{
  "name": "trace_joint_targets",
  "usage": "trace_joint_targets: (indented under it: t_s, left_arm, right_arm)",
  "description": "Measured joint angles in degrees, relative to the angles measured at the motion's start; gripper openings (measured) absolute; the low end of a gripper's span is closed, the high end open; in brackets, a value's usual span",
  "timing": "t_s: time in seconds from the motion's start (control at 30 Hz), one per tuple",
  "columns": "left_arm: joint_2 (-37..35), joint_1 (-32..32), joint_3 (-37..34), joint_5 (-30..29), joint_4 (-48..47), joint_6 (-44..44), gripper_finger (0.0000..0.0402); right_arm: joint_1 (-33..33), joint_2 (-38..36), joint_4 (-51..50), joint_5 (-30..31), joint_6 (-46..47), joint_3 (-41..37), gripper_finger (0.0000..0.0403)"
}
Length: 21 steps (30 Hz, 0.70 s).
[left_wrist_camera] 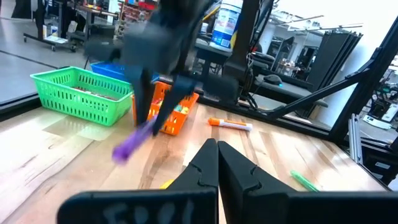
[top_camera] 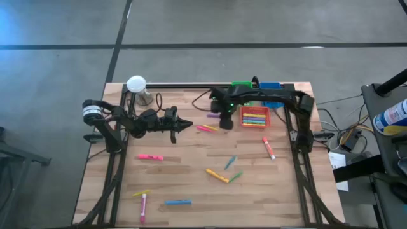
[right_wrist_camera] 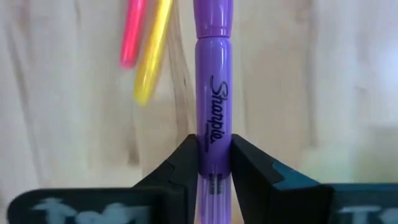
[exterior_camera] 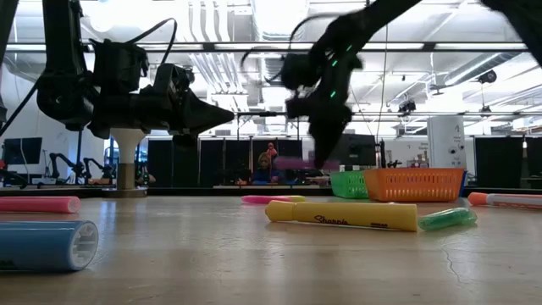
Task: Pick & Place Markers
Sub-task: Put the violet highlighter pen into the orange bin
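Observation:
My right gripper (top_camera: 223, 121) hangs over the table's far middle, just left of the orange bin (top_camera: 254, 116), shut on a purple marker (right_wrist_camera: 210, 81). The marker shows blurred below the fingers in the left wrist view (left_wrist_camera: 133, 140) and clear of the wood in the low view (exterior_camera: 293, 161). A pink and a yellow marker (top_camera: 206, 128) lie flat on the table just beside it. My left gripper (top_camera: 186, 125) waits shut at the left, pointing level toward the table's right. More markers lie scattered on the near half. My right gripper pinches the purple marker's barrel (right_wrist_camera: 211, 138) between its two fingers (right_wrist_camera: 184, 167), toward the end away from the cap (right_wrist_camera: 209, 18). The fingers come from above, pointing steeply down, and lie across the marker. The marker is lifted clear of the table, tilted.
A green bin (top_camera: 241, 84) and a blue bin (top_camera: 270, 86) stand at the far edge behind the orange one. A white round thing on a stand (top_camera: 136, 84) is at the far left. Loose markers include pink (top_camera: 150, 157), red-capped (top_camera: 269, 148), orange (top_camera: 217, 175) and blue (top_camera: 178, 202).

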Motion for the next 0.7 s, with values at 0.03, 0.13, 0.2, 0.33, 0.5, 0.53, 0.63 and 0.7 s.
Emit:
trace_joint_targets:
  t_s: [0.03,0.13,0.2,0.33,0.5,0.53,0.63,0.7]
  left_arm:
    - [0.0,0.0,0.0,0.0,0.0,0.0,0.0000]
    - [0.0,0.0,0.0,0.0,0.0,-1.1,0.0000]
    - [0.0,0.0,0.0,0.0,0.0,-2.2,0.0000]
    - [0.0,0.0,0.0,-0.6,-0.1,-1.9,0.0000]
    - [0.0,0.0,0.0,-2.7,-0.1,0.0,0.0000]
    - [0.0,0.0,0.0,-2.7,-0.1,0.0,0.0000]
    - [0.0,0.0,0.0,-2.7,0.0,0.1,0.0000]
    - [0.0,0.0,0.0,-2.7,0.0,0.1,0.0000]
  right_arm:
    - [0.0,-2.3,-0.4,0.4,-0.1,-1.2,0.0080]
    - [-0.3,-10.2,-1.3,0.7,-0.2,-6.5,0.0084]
    - [-0.9,-16.1,-1.5,1.3,-0.5,-11.2,0.0080]
    - [-3.5,-26.9,-1.6,4.2,-2.6,-21.6,0.0070]
    - [-8.3,-34.7,1.7,8.3,-4.6,-32.9,0.0072]
    - [-9.3,-35.3,2.9,8.4,-5.3,-34.6,0.0072]
    - [-11.5,-35.5,6.5,8.8,-7.8,-38.0,0.0072]
    - [-12.1,-34.4,7.7,9.6,-8.8,-39.0,0.0072]
